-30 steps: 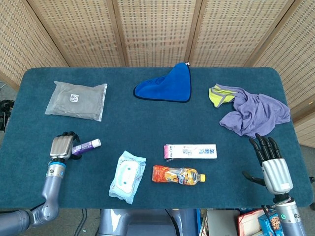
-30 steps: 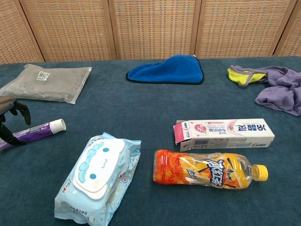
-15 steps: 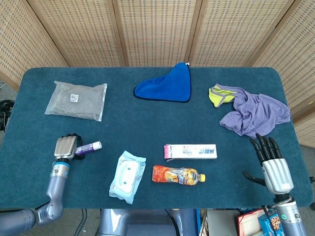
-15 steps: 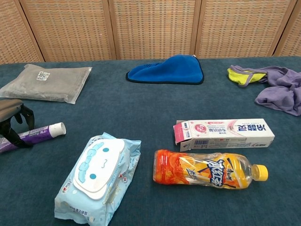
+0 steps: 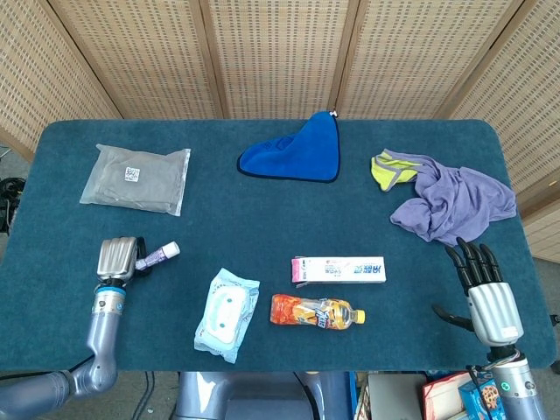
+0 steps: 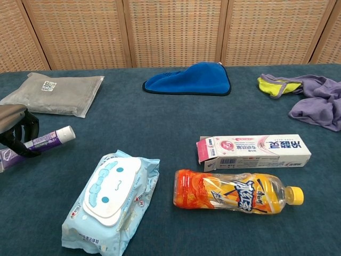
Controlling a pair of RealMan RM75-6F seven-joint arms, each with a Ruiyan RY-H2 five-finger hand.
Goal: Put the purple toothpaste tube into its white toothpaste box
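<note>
1. the left hand (image 5: 116,259) is near the left edge of the blue table (image 5: 262,219), and its dark fingers (image 6: 24,133) are curled around the purple toothpaste tube (image 6: 48,140), holding it
2. the tube's white cap (image 5: 171,249) sticks out to the right of the hand and tips up a little
3. the white toothpaste box (image 5: 339,269) lies flat near the middle front of the table, well apart from the tube, with its pink end flap (image 6: 204,150) open on the left
4. the right hand (image 5: 484,289) is by the front right corner of the table, holding nothing, with its fingers straight and spread
5. an orange drink bottle (image 6: 237,194) lies just in front of the box
6. a pack of wipes (image 6: 112,200) lies between the tube and the bottle
7. a grey packet (image 5: 136,178), a blue cloth (image 5: 297,153) and a purple cloth (image 5: 451,203) lie farther back
</note>
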